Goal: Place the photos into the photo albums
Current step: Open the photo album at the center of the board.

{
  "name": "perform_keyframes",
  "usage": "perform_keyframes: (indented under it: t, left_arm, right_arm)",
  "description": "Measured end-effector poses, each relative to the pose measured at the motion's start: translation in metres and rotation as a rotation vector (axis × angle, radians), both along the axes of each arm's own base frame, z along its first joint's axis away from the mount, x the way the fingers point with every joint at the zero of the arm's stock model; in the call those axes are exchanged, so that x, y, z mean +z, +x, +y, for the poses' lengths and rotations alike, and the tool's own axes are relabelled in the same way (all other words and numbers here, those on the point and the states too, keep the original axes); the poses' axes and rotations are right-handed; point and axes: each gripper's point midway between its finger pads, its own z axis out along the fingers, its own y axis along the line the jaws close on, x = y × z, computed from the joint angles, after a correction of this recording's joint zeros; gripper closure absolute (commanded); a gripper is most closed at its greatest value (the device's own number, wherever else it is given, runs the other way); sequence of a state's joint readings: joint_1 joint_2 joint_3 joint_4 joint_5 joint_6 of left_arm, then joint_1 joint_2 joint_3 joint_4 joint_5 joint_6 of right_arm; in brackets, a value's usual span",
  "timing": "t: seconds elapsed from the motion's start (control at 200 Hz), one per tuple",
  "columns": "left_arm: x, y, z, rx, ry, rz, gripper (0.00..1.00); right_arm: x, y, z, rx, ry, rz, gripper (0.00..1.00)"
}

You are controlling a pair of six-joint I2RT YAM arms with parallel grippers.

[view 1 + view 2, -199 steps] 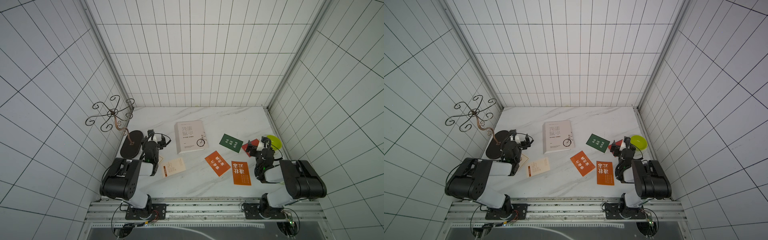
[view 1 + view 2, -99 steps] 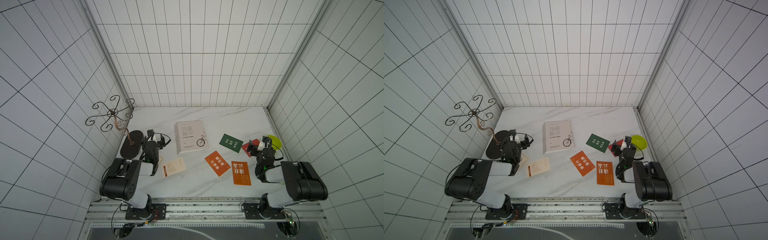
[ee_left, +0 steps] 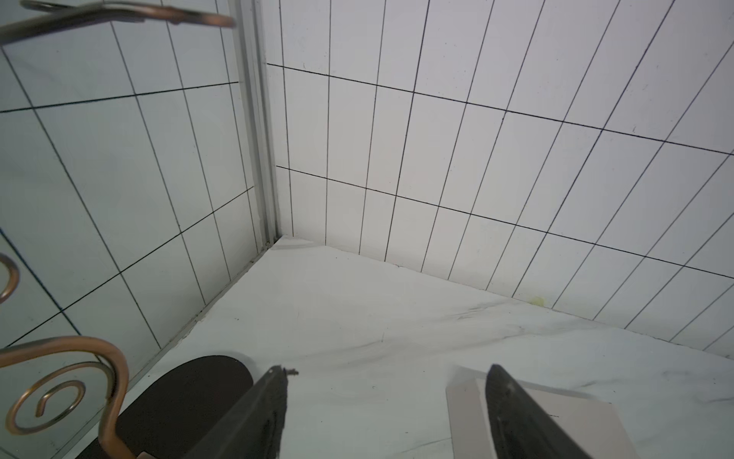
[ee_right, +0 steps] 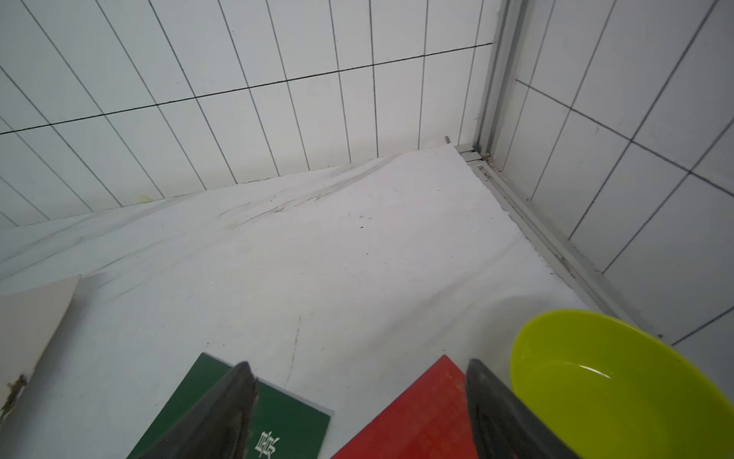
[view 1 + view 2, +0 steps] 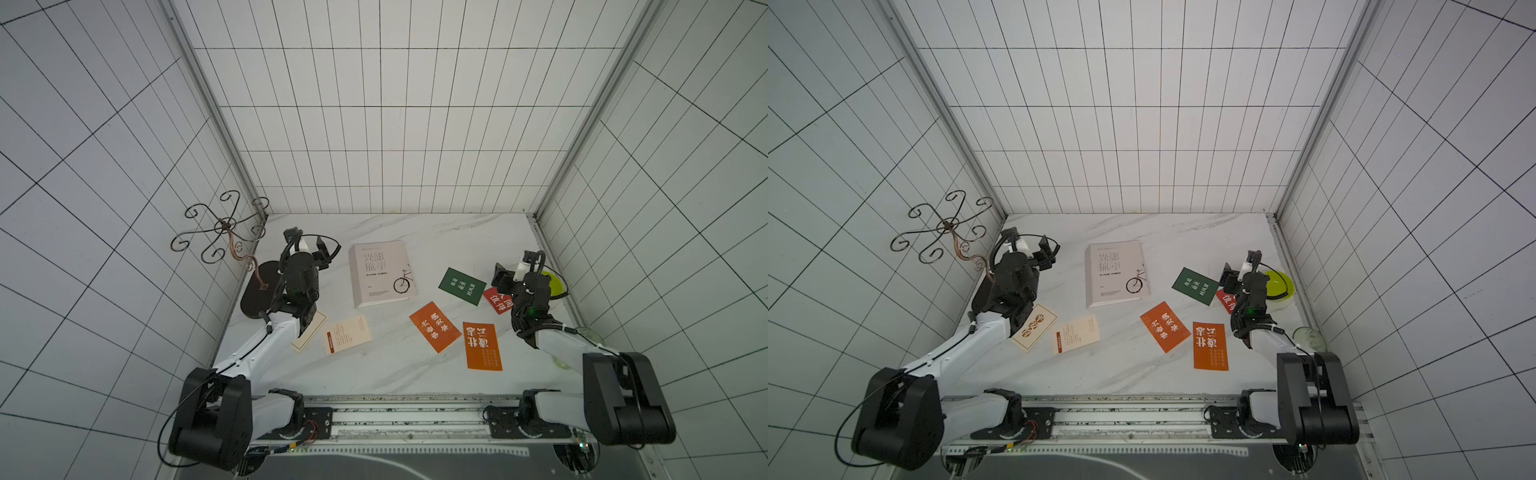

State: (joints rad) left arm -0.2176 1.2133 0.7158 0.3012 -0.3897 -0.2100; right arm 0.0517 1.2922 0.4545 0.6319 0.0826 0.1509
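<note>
The photo album [image 5: 380,272] lies closed, long axis toward the back wall. The right arm partly hides the red photo [image 5: 496,300]. Left fingers [image 3: 254,417] and right fingers [image 4: 504,417] stand apart.

Album [image 5: 380,274] cover reads 光影; red card [image 5: 496,300] reads 值得.

A robotics lab test cell is indicated: a marble tabletop [image 5: 415,232] is enclosed by tiled walls [image 5: 374,124], and robot arms [image 5: 266,345] are mounted on a rail [image 5: 415,411] at the frame's bottom.
</note>
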Motion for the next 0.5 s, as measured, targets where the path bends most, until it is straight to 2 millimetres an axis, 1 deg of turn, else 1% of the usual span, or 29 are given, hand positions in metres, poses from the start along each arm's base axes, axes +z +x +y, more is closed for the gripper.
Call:
perform_keyframes:
  t: [0.085, 0.175, 0.285, 0.365, 0.435, 0.5]
  left_arm:
    - [0.009, 0.001, -0.019, -0.074, -0.031, 0.034, 0.25]
    - [0.010, -0.001, -0.038, -0.158, -0.060, 0.081, 0.25]
    - [-0.001, -0.008, -0.060, -0.268, -0.096, 0.164, 0.25]
    - [-0.012, -0.014, -0.074, -0.333, -0.113, 0.233, 0.25]
    - [-0.021, -0.021, -0.087, -0.396, -0.128, 0.295, 0.25]
    - [-0.027, -0.026, -0.097, -0.443, -0.140, 0.339, 0.25]
  right_arm:
    - [0.003, 0.005, 0.025, 0.074, 0.035, 0.042, 0.21]
    - [0.011, 0.012, 0.055, 0.158, 0.068, 0.077, 0.21]
    - [0.026, 0.018, 0.103, 0.295, 0.111, 0.114, 0.22]
    - [0.035, 0.019, 0.138, 0.402, 0.152, 0.149, 0.24]
    - [0.038, 0.017, 0.162, 0.477, 0.187, 0.187, 0.26]
    - [0.033, 0.013, 0.182, 0.535, 0.219, 0.243, 0.29]
